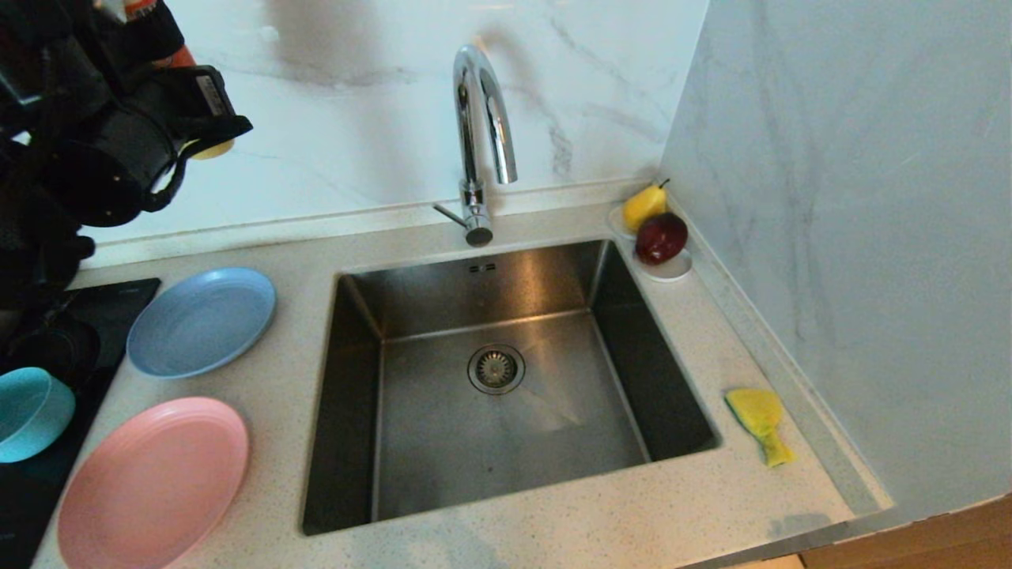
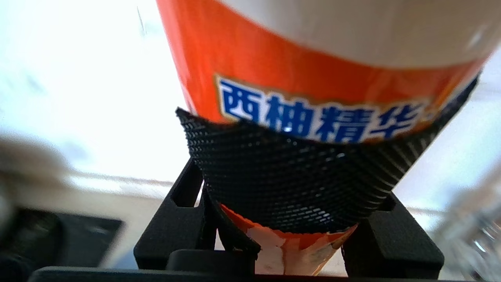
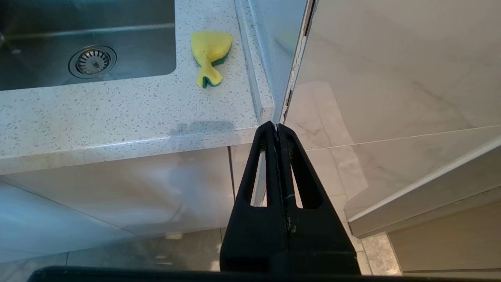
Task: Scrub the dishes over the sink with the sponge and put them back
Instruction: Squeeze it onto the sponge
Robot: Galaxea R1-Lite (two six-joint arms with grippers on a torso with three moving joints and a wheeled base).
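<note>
Cut off: teal bowl [image 1: 28, 412], left of sink [image 1: 553, 276].
Left gripper [image 2: 289, 164]: clamps orange bottle [image 2: 274, 58].
Right gripper [image 3: 278, 129]: fingers pressed together.
Surface: speckled counter [image 1: 696, 340], marble walls [image 1: 854, 197].

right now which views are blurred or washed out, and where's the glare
Left wrist view: bottle soft and close, background blown out white. Head view: sharp, glare streaks on tap and sink back wall. Right wrist view: crisp, sponge clear, soft reflections on the cabinet fronts.
</note>
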